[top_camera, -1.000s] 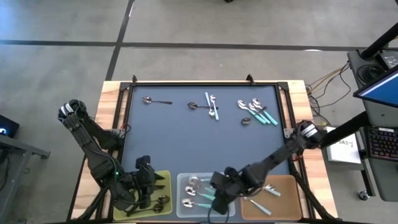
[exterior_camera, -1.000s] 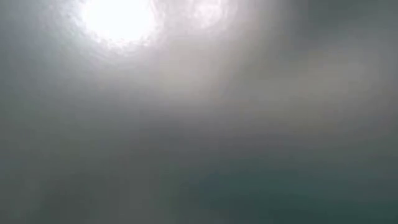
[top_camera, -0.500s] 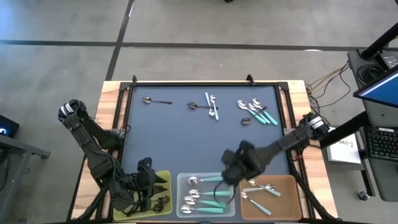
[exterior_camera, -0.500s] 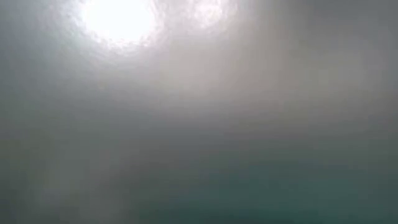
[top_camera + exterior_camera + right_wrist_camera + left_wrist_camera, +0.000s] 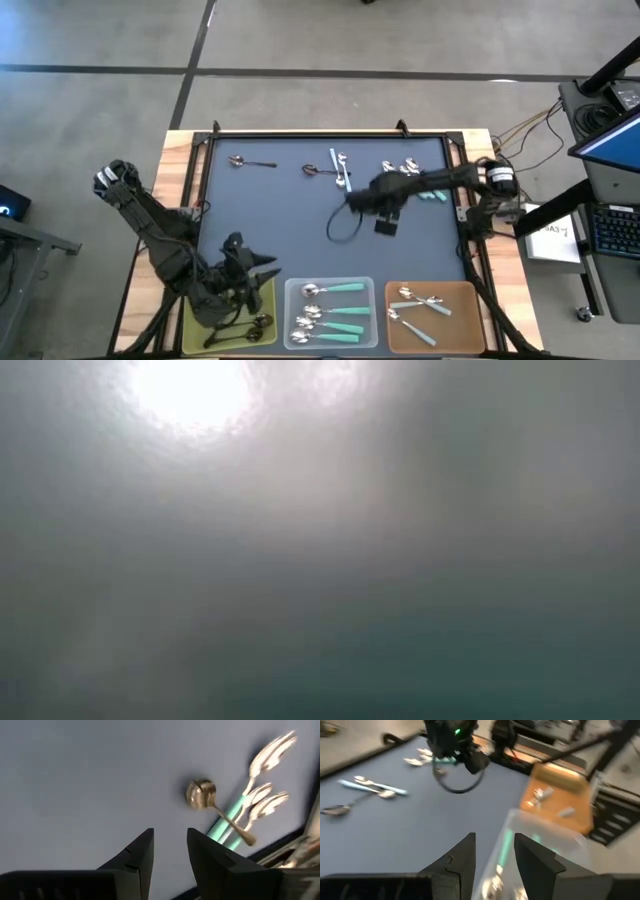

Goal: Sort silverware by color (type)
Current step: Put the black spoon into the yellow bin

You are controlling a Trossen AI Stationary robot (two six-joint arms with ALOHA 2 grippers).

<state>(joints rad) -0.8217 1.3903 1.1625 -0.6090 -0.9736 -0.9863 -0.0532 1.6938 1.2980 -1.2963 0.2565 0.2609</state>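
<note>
The right gripper (image 5: 385, 205), fingers slightly spread and holding nothing, is reaching for the loose silverware (image 5: 412, 178) at the far side of the bench (image 5: 290, 225) (next it needs lowering and pinching), while the left gripper (image 5: 262, 268) is moving up and away from the green tray, also slightly spread.

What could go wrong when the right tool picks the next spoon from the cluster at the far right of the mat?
1. The dark all-metal spoon lies across the teal-handled spoons, so the open, empty right tool may pinch two types at once.
2. A closing finger could push the neighbouring spoons toward the black mat's edge.
3. The low view is fogged and shows nothing, so it offers no check.
</note>
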